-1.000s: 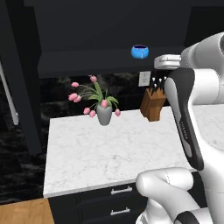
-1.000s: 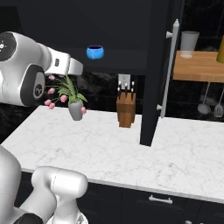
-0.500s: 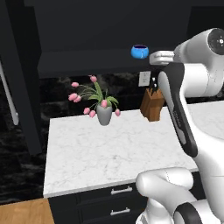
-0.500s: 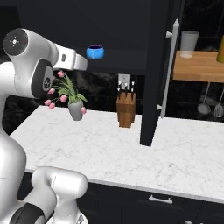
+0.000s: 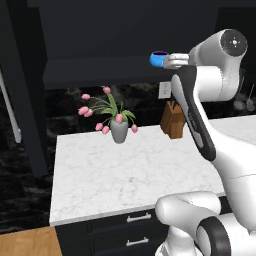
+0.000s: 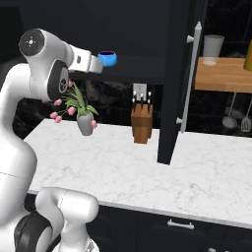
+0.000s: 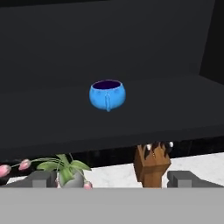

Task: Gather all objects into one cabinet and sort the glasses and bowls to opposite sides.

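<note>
A small bright blue bowl (image 7: pixel 107 95) stands on the black shelf (image 7: pixel 52 109) of the open cabinet, ahead of my gripper (image 7: pixel 113 178) and centred between its fingers. The jaws are wide open with nothing between them. From the left base view the gripper (image 5: pixel 169 60) is raised to shelf height, right beside the blue bowl (image 5: pixel 159 58). The right base view has the bowl (image 6: pixel 108 58) just past the gripper (image 6: pixel 100 64). The cabinet door (image 6: pixel 172 83) with its long white handle (image 6: pixel 190 78) hangs open. A grey cup (image 6: pixel 212 49) stands on a wooden shelf (image 6: pixel 221 74) at the right.
Under the shelf, on the white marble counter (image 5: pixel 135 170), are a grey vase of pink tulips (image 5: pixel 119 131) and a wooden knife block (image 5: pixel 173 120). Another open black door (image 5: pixel 22 100) stands at the left. Drawers with silver handles (image 5: pixel 139 217) run below. Utensils (image 6: pixel 236 118) hang at the right.
The arm has lifted and swung the hand left, up to shelf level, close to the blue bowl. The bowl and the base stayed put. The jaws stayed open.
</note>
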Robot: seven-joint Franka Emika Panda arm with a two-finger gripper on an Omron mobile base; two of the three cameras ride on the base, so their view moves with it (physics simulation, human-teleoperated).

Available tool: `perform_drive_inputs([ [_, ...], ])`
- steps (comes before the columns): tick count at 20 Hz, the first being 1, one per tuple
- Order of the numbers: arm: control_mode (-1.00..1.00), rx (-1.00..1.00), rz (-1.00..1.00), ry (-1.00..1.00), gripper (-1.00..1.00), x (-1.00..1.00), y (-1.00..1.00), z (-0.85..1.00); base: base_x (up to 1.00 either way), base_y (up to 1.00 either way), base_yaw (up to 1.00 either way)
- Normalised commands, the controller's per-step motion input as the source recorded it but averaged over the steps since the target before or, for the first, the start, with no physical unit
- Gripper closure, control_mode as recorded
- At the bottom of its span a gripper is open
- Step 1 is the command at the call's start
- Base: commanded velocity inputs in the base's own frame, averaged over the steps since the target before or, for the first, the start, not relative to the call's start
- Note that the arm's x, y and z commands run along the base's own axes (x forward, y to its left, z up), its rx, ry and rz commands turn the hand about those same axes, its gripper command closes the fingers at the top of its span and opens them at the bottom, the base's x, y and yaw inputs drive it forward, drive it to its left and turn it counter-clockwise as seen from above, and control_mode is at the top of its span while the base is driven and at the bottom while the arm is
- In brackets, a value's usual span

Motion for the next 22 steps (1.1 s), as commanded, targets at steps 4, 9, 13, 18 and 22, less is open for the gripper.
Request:
perform_drive_inputs([
  [4, -1.00, 0.00, 0.04, 0.00, -1.00, 0.56, 0.00, -0.07, 0.00, 0.00, 0.00],
  [9, -1.00, 0.00, 0.09, -0.15, -1.00, 0.12, 0.00, -0.36, 0.00, 0.00, 0.00],
  [13, -1.00, 0.00, 0.02, -0.05, -1.00, 0.09, 0.00, -0.03, 0.00, 0.00, 0.00],
  [18, -1.00, 0.00, 0.00, 0.00, -1.00, 0.33, 0.00, 0.00, 0.00, 0.00, 0.00],
  [22, -1.00, 0.00, 0.00, 0.00, -1.00, 0.36, 0.00, 0.00, 0.00, 0.00, 0.00],
])
